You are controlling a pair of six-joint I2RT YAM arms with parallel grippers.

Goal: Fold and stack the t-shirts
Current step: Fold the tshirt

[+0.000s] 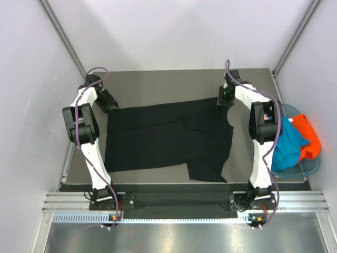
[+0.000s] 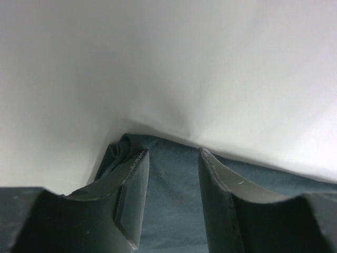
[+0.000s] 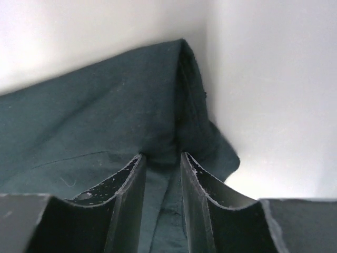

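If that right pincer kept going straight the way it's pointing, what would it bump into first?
The black t-shirt: the right pincer points at its corner, with cloth lying between its tips. Beneath that, probably the table.

The black t-shirt [image 1: 158, 138] lies spread on the table [image 1: 158, 84] (basket [image 1: 310, 167] alongside).

We see matching builds: left arm [image 1: 92, 158] and right arm [image 1: 258, 163] have white links and black joint housings [image 1: 79, 124]. A purple-grey cable [image 1: 98, 69] loops along each, down to black bases [image 1: 100, 196]. Green light [image 1: 227, 94] on the right wrist. Jaws dark grey, scuffed, pale-edged.
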